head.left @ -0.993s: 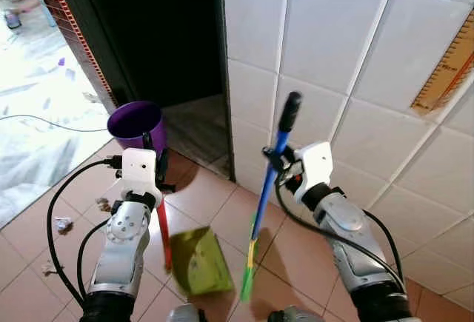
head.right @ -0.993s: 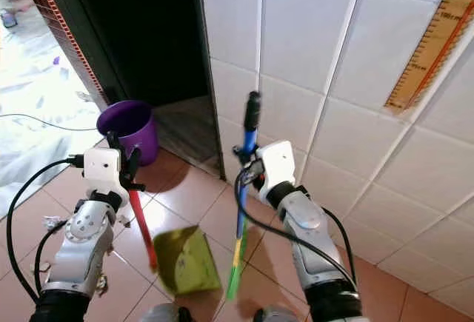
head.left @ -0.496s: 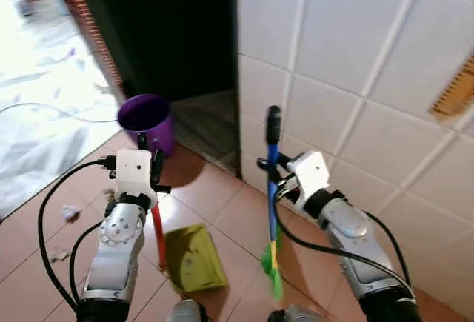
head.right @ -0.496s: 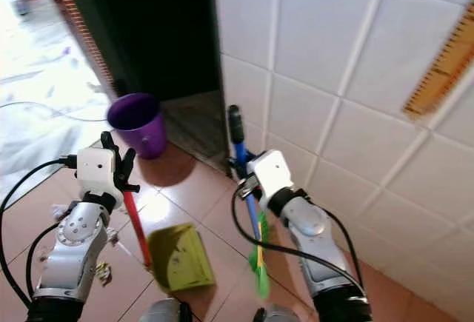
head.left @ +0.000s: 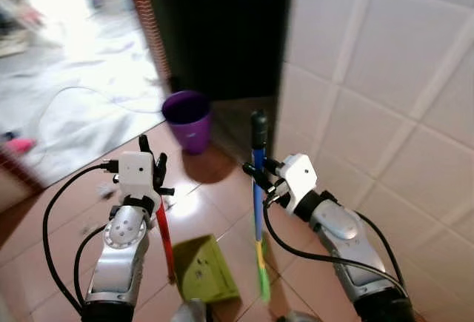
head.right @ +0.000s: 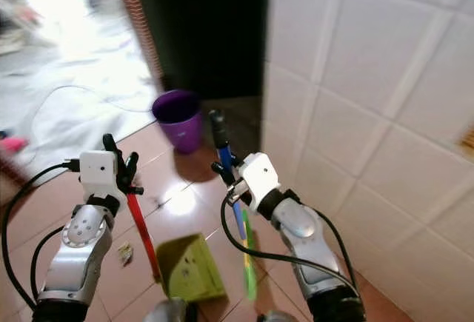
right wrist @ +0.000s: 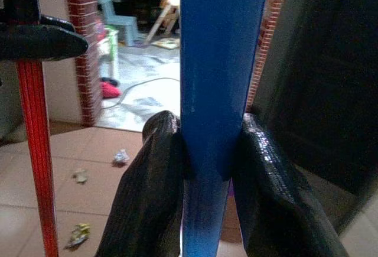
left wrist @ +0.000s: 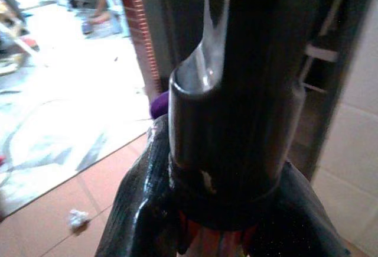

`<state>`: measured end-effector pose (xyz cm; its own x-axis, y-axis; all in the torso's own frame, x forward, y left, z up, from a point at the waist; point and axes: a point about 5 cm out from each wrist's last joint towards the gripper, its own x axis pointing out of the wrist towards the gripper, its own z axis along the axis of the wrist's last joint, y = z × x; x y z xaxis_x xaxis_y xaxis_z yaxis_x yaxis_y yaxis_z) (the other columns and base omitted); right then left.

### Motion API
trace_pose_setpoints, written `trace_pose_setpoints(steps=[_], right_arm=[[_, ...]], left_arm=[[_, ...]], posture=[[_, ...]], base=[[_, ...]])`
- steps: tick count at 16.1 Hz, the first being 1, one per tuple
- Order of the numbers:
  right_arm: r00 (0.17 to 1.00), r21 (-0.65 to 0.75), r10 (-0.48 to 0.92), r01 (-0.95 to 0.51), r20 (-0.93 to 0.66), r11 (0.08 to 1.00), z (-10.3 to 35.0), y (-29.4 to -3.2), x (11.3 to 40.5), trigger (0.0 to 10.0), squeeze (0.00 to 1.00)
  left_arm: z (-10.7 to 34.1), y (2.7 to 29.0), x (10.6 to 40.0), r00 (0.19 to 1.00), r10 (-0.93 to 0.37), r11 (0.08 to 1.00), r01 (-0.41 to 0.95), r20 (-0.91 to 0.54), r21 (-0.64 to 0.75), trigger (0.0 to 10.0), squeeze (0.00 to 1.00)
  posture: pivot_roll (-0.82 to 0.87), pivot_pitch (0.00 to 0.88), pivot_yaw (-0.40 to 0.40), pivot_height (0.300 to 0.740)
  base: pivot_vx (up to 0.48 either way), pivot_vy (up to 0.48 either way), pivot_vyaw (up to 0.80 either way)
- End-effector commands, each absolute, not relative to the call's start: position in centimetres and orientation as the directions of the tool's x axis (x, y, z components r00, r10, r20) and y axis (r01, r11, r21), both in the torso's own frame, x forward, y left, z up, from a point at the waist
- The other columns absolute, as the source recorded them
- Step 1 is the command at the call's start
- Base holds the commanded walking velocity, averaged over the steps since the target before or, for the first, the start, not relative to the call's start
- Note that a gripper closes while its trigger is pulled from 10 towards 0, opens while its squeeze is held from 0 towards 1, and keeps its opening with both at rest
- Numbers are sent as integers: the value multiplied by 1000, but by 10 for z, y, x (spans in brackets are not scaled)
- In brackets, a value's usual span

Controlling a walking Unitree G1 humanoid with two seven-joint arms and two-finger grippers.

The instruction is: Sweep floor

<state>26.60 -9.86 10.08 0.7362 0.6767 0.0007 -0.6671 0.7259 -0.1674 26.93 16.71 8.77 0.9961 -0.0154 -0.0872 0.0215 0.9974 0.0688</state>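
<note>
In the left eye view, the right end effector point(head.left: 261, 179) is clenched on the blue shaft of the broom point(head.left: 257, 211), which stands nearly upright with its black top just above the grip and its green and yellow bristles near the floor point(head.left: 67, 211). The left end effector point(head.left: 150, 174) grasps the red handle point(head.left: 164, 235) of the green dustpan point(head.left: 204, 269), whose pan sits low over the tiles between the two arms. Past them a purple bucket point(head.left: 187, 118) stands at the foot of a dark doorway point(head.left: 215, 26), with a white tiled wall point(head.left: 385, 78) close on the right and bright open floor to the left. The right eye view shows a scrap of litter point(head.right: 126, 251) on the tiles beside the red handle. In the left wrist view, the fingers point(left wrist: 142, 210) close around a dark handle top, with another scrap point(left wrist: 77, 218) on the tiles beyond. In the right wrist view, both fingers point(right wrist: 147, 192) press the blue shaft, and the red handle stands nearby to one side.
</note>
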Motion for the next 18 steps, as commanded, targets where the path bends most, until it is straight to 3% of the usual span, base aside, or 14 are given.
trace_pose_setpoints(steps=[1,7,12,18], right_arm=[[700,-206,709,-684,85,700,120,-88,266,10000,0],[680,-220,729,-701,80,678,118,-85,266,10000,0],[680,-238,728,-695,87,678,121,-85,269,10000,0],[696,-229,712,-680,96,696,120,-86,270,10000,0]], left_arm=[[104,174,273,1000,19,996,-18,-15,84,10000,0],[101,174,272,998,62,996,-60,-31,64,10000,0],[101,179,270,993,116,983,-111,-23,147,10000,0],[99,180,266,988,150,976,-143,-31,161,10000,0]], posture=[[-105,0,49,740],[-102,0,51,740],[-98,0,49,740],[-95,0,39,740]], base=[[0,0,763],[0,0,763],[0,0,735],[0,0,306]])
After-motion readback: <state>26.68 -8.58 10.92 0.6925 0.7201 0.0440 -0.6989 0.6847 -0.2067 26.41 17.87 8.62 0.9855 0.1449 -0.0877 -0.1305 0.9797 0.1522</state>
